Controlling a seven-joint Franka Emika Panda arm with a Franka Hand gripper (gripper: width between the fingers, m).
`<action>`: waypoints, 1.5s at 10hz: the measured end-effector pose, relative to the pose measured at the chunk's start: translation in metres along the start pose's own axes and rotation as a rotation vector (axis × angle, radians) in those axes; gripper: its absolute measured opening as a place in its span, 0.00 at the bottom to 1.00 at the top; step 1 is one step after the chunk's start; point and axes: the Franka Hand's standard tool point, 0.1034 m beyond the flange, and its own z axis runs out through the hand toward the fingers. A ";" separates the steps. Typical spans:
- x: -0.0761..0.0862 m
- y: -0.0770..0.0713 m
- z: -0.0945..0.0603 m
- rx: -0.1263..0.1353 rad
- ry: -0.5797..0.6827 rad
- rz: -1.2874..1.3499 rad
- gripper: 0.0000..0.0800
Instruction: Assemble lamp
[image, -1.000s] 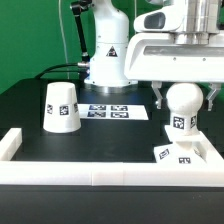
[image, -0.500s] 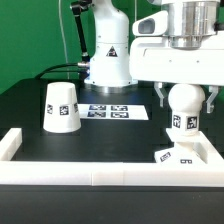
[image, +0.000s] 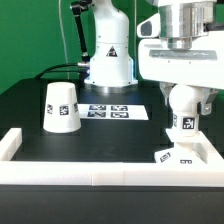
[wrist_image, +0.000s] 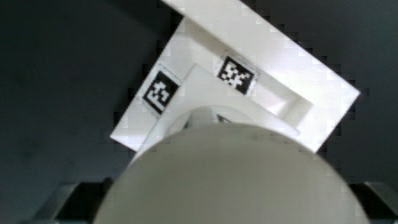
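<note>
My gripper (image: 185, 100) is shut on the white ball-shaped bulb (image: 184, 106) and holds it upright, neck down, right over the low flat base block (image: 178, 155) at the exterior view's right. I cannot tell whether the neck sits in the base. In the wrist view the bulb (wrist_image: 222, 170) fills the foreground between my dark fingers (wrist_image: 79, 196), with the tagged base (wrist_image: 222, 75) beyond it. The cone-shaped shade (image: 61, 106) stands alone at the exterior view's left.
The marker board (image: 112, 112) lies flat behind, in front of the arm's pedestal (image: 108, 60). A long white rail (image: 95, 172) edges the table's near side, with raised ends at both corners; the base lies against its right corner.
My hand has turned about its upright axis with the bulb in it and shifted slightly to the exterior view's right. The base has turned slightly, and the shade has not moved.
</note>
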 end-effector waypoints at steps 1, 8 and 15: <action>-0.001 0.000 0.000 -0.001 -0.013 0.099 0.72; -0.005 -0.002 0.000 0.012 -0.055 0.391 0.72; -0.008 -0.002 -0.001 0.016 -0.051 0.055 0.87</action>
